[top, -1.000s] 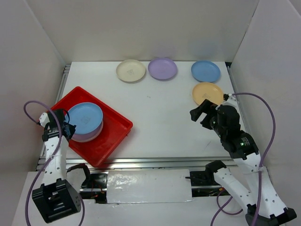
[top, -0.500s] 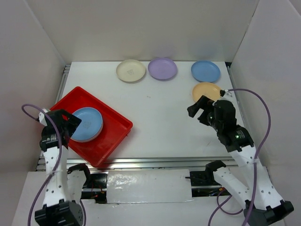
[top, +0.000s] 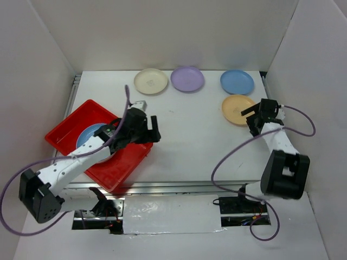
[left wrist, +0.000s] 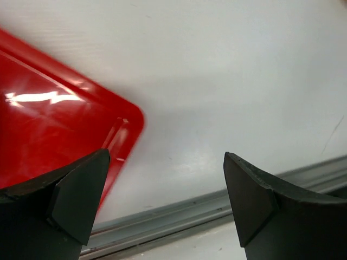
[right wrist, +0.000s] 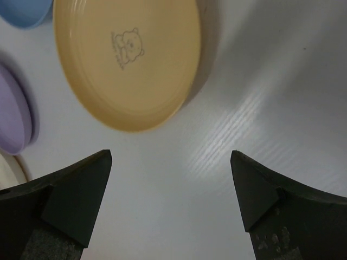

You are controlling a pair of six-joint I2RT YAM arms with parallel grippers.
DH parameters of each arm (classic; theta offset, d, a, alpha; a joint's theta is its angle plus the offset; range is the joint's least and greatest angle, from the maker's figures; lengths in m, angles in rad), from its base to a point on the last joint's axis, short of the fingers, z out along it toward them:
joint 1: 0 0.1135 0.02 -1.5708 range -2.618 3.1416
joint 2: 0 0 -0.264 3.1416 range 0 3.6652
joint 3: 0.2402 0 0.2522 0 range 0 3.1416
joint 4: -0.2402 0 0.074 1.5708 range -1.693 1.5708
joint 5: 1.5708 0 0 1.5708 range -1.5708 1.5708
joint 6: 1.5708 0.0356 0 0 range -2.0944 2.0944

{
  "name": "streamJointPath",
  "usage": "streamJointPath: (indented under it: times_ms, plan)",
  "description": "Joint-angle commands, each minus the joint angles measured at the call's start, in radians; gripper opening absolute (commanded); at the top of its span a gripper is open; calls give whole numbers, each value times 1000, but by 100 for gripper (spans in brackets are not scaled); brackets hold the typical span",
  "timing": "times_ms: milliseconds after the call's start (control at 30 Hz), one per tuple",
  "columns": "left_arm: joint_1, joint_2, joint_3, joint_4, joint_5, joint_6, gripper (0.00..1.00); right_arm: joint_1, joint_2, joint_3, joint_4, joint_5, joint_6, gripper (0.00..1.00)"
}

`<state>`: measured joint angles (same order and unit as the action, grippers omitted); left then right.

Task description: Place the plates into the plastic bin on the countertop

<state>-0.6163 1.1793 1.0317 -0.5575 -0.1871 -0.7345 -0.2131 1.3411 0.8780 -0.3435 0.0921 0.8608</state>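
Note:
The red plastic bin (top: 123,162) lies at the left of the countertop (top: 190,141) with a blue plate (top: 87,138) in it, partly hidden by my left arm. Over the bin's right corner (left wrist: 59,124) my left gripper (top: 154,130) (left wrist: 168,200) is open and holds nothing. A cream plate (top: 150,81), a purple plate (top: 187,79) and a second blue plate (top: 237,82) line the far edge. The yellow-orange plate (top: 236,108) (right wrist: 130,59) lies in front of that blue one. My right gripper (top: 250,120) (right wrist: 171,200) is open just short of its near right edge, fingers empty.
A metal rail (left wrist: 179,216) runs along the countertop's near edge, close below my left gripper. White walls enclose the table on three sides. In the right wrist view the blue plate (right wrist: 24,13), purple plate (right wrist: 13,119) and cream plate's edge (right wrist: 8,168) sit at the left.
My left gripper opened, left the blue plate in the bin and swung right to the bin's right corner. The bin stayed in place. My right gripper moved up to the yellow-orange plate.

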Motion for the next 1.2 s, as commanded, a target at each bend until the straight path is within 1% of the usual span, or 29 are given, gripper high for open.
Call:
streamJointPath:
  times_ms: [0, 33, 67, 133, 233, 367, 433, 467, 500, 567, 600, 633, 667, 733, 767, 800, 900, 933, 967, 1033, 1067, 1100, 1133, 1167]
  plan:
    - [-120, 81, 96, 42, -106, -3, 99, -64, 137, 93, 133, -87, 55, 98]
    - [-141, 104, 131, 42, -110, 0, 99, -78, 212, 113, 138, -121, 52, 97]
    - [-179, 144, 148, 31, -117, 3, 99, -98, 242, 143, 146, -133, 46, 97]
    - [-229, 167, 186, 25, -132, 13, 99, -115, 321, 168, 162, -147, 38, 96]
    - [-275, 192, 208, 30, -143, 23, 99, -134, 392, 211, 186, -166, 32, 93]
    - [-290, 192, 192, 47, -132, 21, 99, -146, 492, 288, 130, -175, 24, 86]
    - [-292, 191, 185, 48, -129, 18, 99, -146, 539, 317, 100, -187, 18, 73]
    - [-290, 189, 180, 47, -129, 18, 99, -146, 549, 319, 89, -190, 20, 64]
    - [-290, 187, 179, 44, -127, 15, 99, -146, 561, 319, 87, -192, 21, 59]
    - [-292, 183, 176, 42, -132, 12, 99, -147, 569, 312, 86, -207, 21, 52]
    - [-290, 181, 174, 36, -135, 6, 99, -149, 576, 309, 86, -219, 17, 42]
    - [-290, 177, 172, 33, -137, 3, 99, -150, 573, 303, 86, -227, 15, 38]
    - [-290, 169, 171, 31, -143, 3, 99, -150, 570, 294, 93, -233, 9, 26]
    - [-283, 161, 174, 21, -150, -3, 99, -149, 540, 257, 101, -242, 10, 15]
    - [-278, 155, 177, 18, -155, -5, 99, -149, 523, 242, 113, -250, 9, 1]
    - [-272, 154, 185, 15, -160, -8, 99, -144, 479, 228, 112, -244, 3, 0]
    - [-244, 154, 223, 27, -167, 6, 99, -77, 334, 152, 92, -146, -43, 0]
    - [-232, 166, 241, 25, -164, 10, 99, -19, 298, 138, 84, -115, -63, 0]
    - [-218, 178, 290, 25, -147, 17, 99, 10, 235, 131, 51, -73, -83, 0]
    - [-171, 227, 341, 45, -115, 53, 99, 85, 190, 136, -1, -25, -156, 0]
    - [-148, 249, 391, 48, -97, 64, 99, 165, 156, 147, -70, 6, -175, 0]
    - [-102, 276, 421, 50, -51, 82, 99, 202, 142, 154, -93, 46, -210, 0]
    - [-82, 334, 447, 48, -25, 92, 99, 246, 126, 156, -113, 55, -223, 0]
    - [-62, 361, 508, 36, -2, 101, 99, 306, 87, 154, -139, 54, -227, 0]
